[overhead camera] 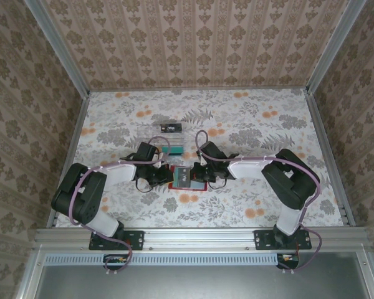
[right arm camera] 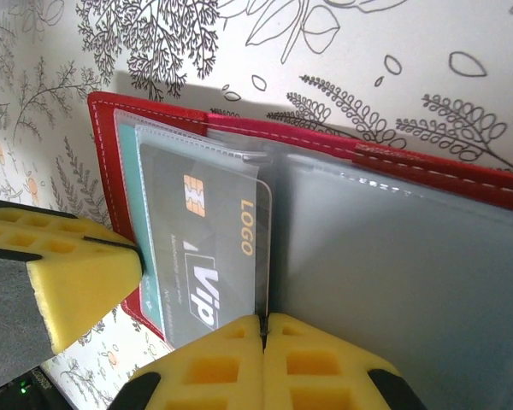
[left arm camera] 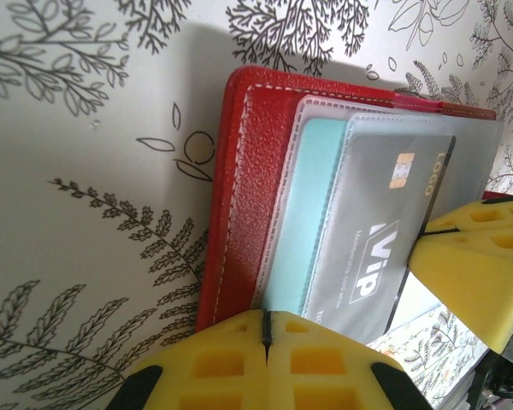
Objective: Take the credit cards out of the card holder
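Note:
The red card holder (overhead camera: 188, 186) lies open on the flowered table between both grippers. In its left pocket sits a grey credit card (right arm camera: 205, 248) with a chip, "LOGO" and "VIP" print, over a light-blue panel (left arm camera: 312, 213). My right gripper (right arm camera: 263, 320) is shut on that card's edge by the fold. At the holder's (left arm camera: 239, 213) outer edge, my left gripper (left arm camera: 267, 318) is shut on the pocket's rim. The right fingers (left arm camera: 474, 265) show at the card's (left arm camera: 385, 222) far side. In the top view, the left gripper (overhead camera: 168, 175) and right gripper (overhead camera: 197, 174) are apart, with the card showing between them.
A small dark flat card (overhead camera: 170, 127) lies farther back on the table. A clear tray (overhead camera: 173, 149) with something teal in it stands just behind the holder. The holder's right half is an empty clear pocket (right arm camera: 393, 282). Patterned walls (overhead camera: 31, 93) close in the table.

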Controlling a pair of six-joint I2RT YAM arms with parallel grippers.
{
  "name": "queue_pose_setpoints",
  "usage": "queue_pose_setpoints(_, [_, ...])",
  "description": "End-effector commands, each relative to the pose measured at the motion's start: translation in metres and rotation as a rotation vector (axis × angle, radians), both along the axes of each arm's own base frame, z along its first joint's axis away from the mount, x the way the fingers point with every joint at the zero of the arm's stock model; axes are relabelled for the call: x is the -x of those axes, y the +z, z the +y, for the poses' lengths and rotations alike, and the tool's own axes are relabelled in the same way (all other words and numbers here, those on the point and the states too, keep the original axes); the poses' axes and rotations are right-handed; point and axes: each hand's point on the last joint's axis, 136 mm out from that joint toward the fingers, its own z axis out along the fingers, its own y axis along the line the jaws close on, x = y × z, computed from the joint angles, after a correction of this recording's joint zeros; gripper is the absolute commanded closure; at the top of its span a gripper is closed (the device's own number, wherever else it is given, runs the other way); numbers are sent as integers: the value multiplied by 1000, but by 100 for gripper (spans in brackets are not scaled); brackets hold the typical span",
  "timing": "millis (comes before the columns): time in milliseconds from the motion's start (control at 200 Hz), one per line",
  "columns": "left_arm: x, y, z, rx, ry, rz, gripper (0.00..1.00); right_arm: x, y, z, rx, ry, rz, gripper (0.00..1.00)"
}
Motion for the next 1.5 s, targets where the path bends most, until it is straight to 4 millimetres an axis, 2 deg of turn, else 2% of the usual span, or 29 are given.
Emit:
queue_pose_setpoints(0, [9, -20, 14, -94, 9, 49, 100, 3, 0, -5, 3, -4, 9, 100])
queue_pose_setpoints(130, [7, -15, 11, -79, 2, 40, 100, 2, -2, 0, -13, -2, 16, 100])
queue_pose_setpoints(290, [-3, 9, 0, -19, -4, -21, 100, 0, -3, 4, -23, -1, 20, 100])
queue_pose_setpoints(405, [-9, 23, -8, 12, -17, -60, 90, -1, -4, 7, -35, 1, 24, 100])
queue_pose_setpoints(470, [-10, 26, -12, 23, -26, -67, 89, -1, -5, 7, -36, 1, 26, 100])
queue_pose_setpoints(860, [-4, -1, -13, -16, -35, 0, 94, -1, -5, 8, -37, 4, 28, 100])
queue_pose_setpoints(940, [-2, -8, -6, -74, -27, 22, 100, -1, -6, 7, -34, 4, 31, 100])
queue_pose_setpoints(1165, [9, -29, 18, -223, -13, 91, 100, -1, -8, -2, -25, -12, 35, 100])
queue_pose_setpoints(1320, [11, -31, 21, -235, -8, 100, 100, -2, -7, -10, -30, -25, 35, 100])
queue_pose_setpoints(1495, [10, -30, 19, -227, -10, 94, 100, 0, -6, -9, -36, -20, 35, 100])
